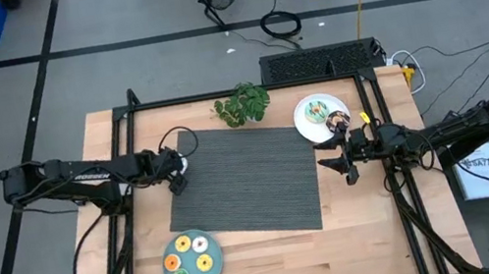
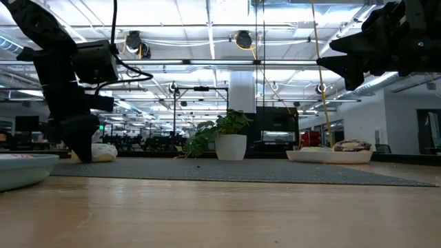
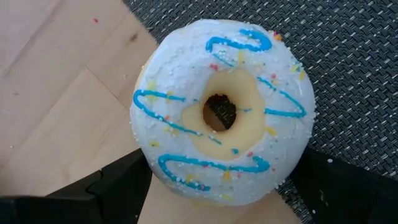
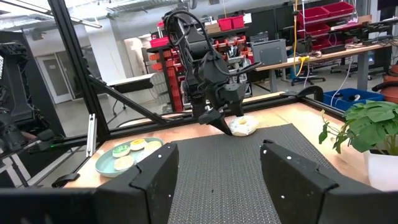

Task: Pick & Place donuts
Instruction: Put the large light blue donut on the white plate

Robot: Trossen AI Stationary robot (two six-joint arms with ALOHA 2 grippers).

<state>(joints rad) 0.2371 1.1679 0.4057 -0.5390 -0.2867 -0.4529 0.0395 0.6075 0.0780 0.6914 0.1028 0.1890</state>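
A white donut (image 3: 224, 112) with blue icing lines lies flat, icing up, over the dark mat's left edge (image 1: 174, 193), partly above bare wood. My left gripper (image 1: 177, 173) stands over it, shut on it. The right wrist view shows that gripper (image 4: 217, 118) pointing down at the donut (image 4: 242, 126). A teal plate (image 1: 216, 273) near the front edge holds several donuts (image 1: 183, 244). A white plate (image 1: 307, 124) at the far right carries a green donut (image 1: 318, 110) and a brown one (image 1: 339, 121). My right gripper (image 4: 217, 180) is open and empty, raised above the mat's right edge (image 1: 347, 165). My left gripper holds the white donut by its outer rim (image 3: 149, 168), pinched between the two fingers (image 3: 118, 186) on opposite sides. It comes from above, pointing down. The donut lies level at table height (image 2: 105, 153); whether it still rests on the mat I cannot tell.
A potted leafy plant (image 1: 241, 105) stands at the mat's far edge, left of the white plate. The dark mat (image 1: 251, 176) covers the table's middle. A black frame rail (image 1: 247, 91) runs round the table. Bare wood (image 1: 343, 250) lies right of the teal plate.
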